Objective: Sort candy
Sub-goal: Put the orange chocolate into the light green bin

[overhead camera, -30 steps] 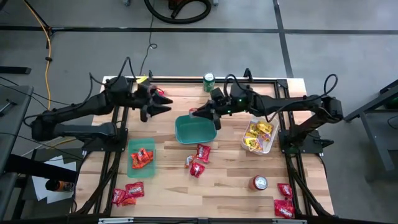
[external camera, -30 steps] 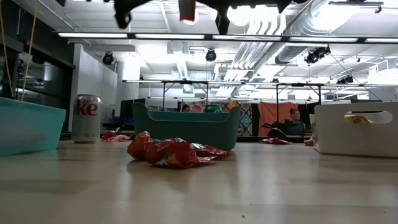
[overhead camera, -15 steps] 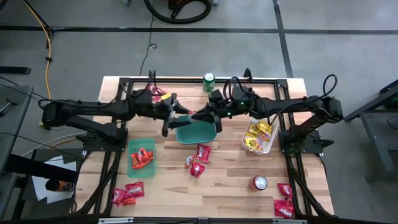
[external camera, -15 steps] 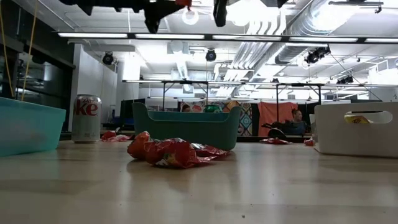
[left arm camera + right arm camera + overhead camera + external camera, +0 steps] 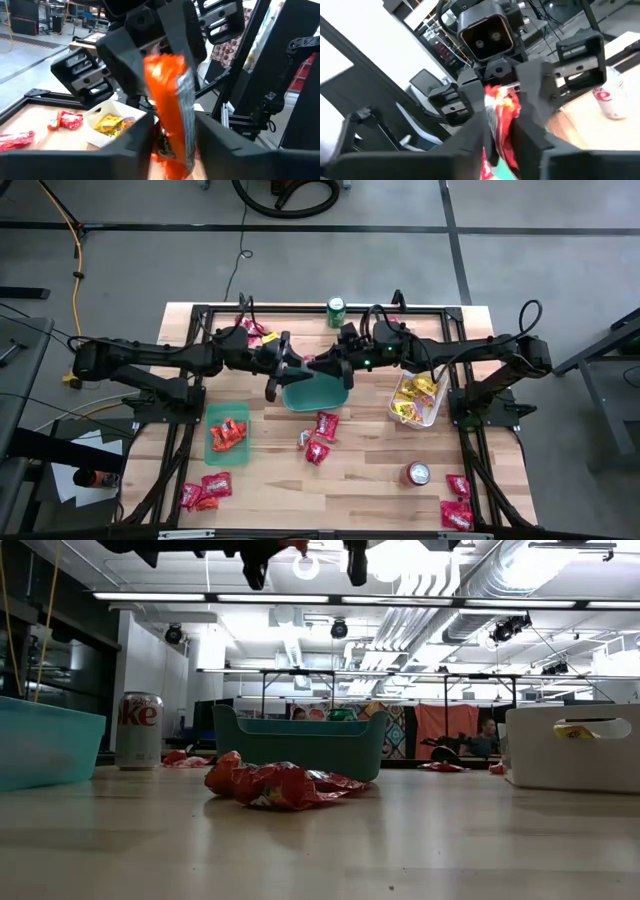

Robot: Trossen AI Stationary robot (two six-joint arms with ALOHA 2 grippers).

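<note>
While both hands met above the teal bin [image 5: 312, 392], the right hand [image 5: 318, 364] clamped an orange candy packet [image 5: 170, 95]; the left hand [image 5: 283, 367] was closing around it. Red candy [image 5: 322, 436] lay on the surface [image 5: 370, 470] just beside the bin.

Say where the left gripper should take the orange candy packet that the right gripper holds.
Grip the free lower half of the orange packet, below the right gripper, which pinches its top. The packet hangs upright, so the left gripper, level and facing it, should probably close straight in, one of its fingers on each side.
</note>
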